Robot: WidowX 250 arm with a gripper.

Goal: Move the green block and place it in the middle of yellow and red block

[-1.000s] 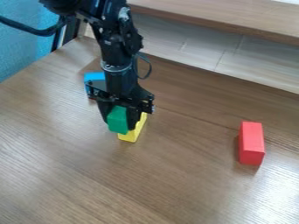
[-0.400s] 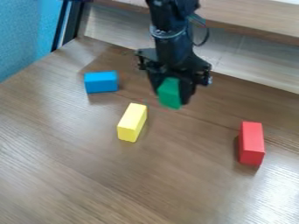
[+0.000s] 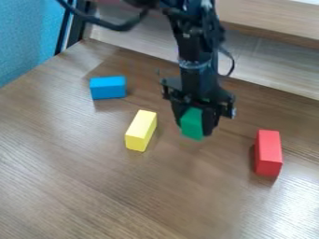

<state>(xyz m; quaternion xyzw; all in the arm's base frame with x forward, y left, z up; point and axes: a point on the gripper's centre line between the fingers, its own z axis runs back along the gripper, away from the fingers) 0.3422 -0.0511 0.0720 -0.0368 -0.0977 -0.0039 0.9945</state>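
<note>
The worktop (image 3: 93, 186) shows smooth wood grain with a glossy sheen at the lower right. The green block (image 3: 192, 124), yellow block (image 3: 141, 130), red block (image 3: 268, 150) and blue block (image 3: 107, 87), all 4 smooth, look matt, while the blue panel (image 3: 28, 39) behind looks rough.

A blue block (image 3: 107, 87) lies on the brown wooden table (image 3: 81, 186), near its far edge. Behind the table are a pale wood-grained surface (image 3: 268, 63) and, at upper left, a blue wall (image 3: 28, 35).
</note>
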